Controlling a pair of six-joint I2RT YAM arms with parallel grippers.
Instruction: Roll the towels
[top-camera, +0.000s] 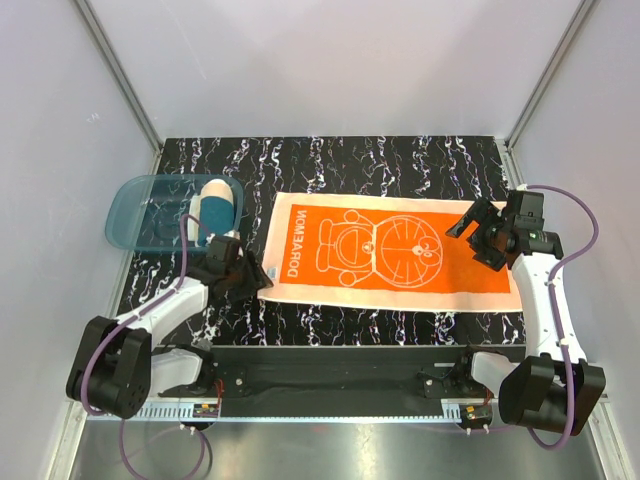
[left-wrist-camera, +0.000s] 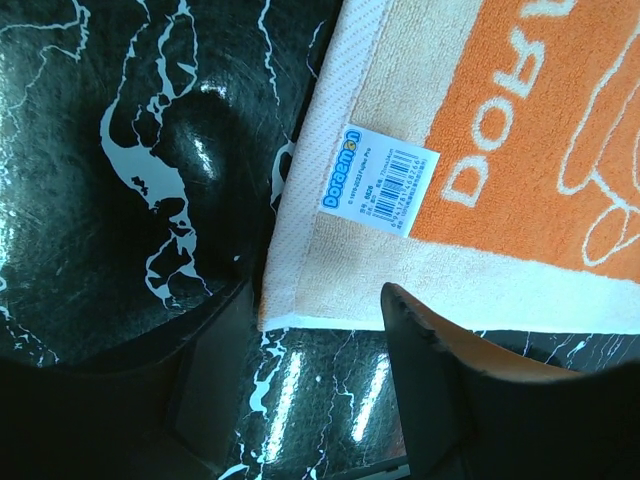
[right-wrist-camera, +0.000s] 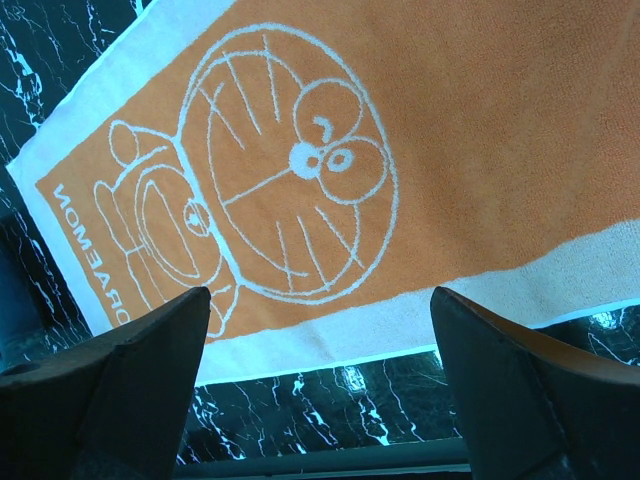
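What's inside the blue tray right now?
A rolled teal towel with a cream end lies in the blue tray, toward its right side in the top view. Nothing else shows through the translucent walls. Whatever is beneath the roll is covered.

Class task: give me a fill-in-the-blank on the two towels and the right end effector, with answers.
1. The flat towel on the table is ____ in colour.
2. The teal towel in the tray is ____ up.
3. The right end effector is ____, holding nothing.
Answers: orange; rolled; open.
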